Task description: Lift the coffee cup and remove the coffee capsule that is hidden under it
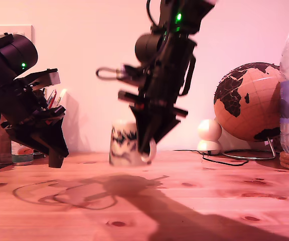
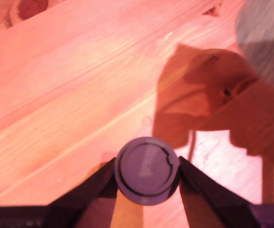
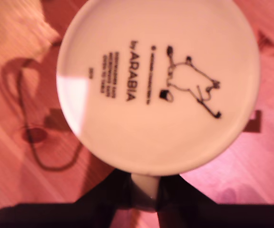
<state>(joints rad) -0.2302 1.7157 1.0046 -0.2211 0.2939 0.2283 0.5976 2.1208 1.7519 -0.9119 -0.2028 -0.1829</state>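
The coffee capsule (image 2: 147, 170), flat face toward the camera, sits pinched between my first gripper's (image 1: 54, 158) fingers (image 2: 96, 187) at nine o'clock in the exterior view, well apart from the upside-down coffee cup (image 1: 124, 145), which my second gripper (image 3: 144, 192) holds by its handle at centre above the counter (image 1: 225, 201).

inverted white mug (image 1: 126, 143), dark capsule (image 2: 147, 170)

"by ARABIA" — coffee cup (image 3: 158, 85) base
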